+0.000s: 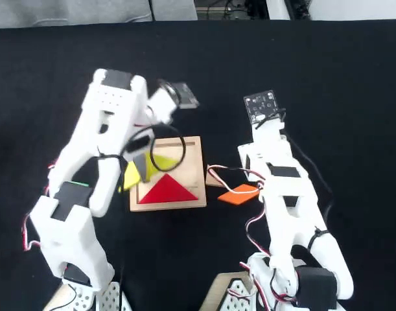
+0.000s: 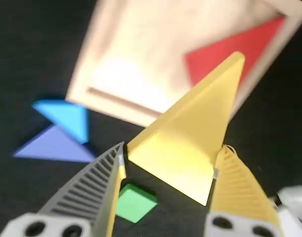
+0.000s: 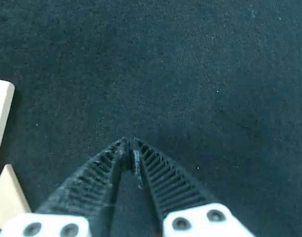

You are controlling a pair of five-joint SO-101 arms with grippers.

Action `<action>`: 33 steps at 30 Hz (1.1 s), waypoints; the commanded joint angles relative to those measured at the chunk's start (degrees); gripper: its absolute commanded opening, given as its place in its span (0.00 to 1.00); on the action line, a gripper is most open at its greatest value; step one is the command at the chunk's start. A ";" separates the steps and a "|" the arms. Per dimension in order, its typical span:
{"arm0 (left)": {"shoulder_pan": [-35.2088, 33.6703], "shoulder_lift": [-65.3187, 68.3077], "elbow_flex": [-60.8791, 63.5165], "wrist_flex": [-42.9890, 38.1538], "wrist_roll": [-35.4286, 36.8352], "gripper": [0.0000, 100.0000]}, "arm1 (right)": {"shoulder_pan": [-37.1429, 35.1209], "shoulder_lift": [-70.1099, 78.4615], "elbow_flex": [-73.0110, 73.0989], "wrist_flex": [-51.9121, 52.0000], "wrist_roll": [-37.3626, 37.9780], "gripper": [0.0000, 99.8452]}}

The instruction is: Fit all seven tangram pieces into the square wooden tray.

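The square wooden tray (image 1: 192,170) lies between the two arms, with a red triangle (image 1: 166,190) flat in its near part. My left gripper (image 2: 173,147) is shut on a large yellow triangle (image 2: 190,128) and holds it tilted above the tray's (image 2: 141,54) left edge. The same yellow triangle (image 1: 129,175) hangs under the left gripper (image 1: 142,165) in the high view. An orange piece (image 1: 238,194) lies on the table right of the tray. My right gripper (image 3: 127,145) is shut and empty over bare black table, near a tray corner (image 3: 0,113).
A blue triangle (image 2: 64,116), a purple triangle (image 2: 54,145) and a green square (image 2: 135,202) lie on the black cloth beside the tray, under the left arm. A pale wooden piece (image 3: 10,197) lies near the right gripper. The table's far half is open cloth.
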 commanded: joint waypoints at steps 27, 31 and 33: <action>11.12 2.02 9.27 -13.54 -42.20 0.15 | 6.86 0.22 -1.01 -5.45 -0.53 0.01; 10.86 1.85 8.92 -14.68 -38.33 0.26 | 6.86 0.22 -0.92 -5.45 -0.53 0.01; 10.07 1.49 9.45 -17.05 -36.92 0.27 | 6.86 0.22 -0.84 -5.45 -0.53 0.01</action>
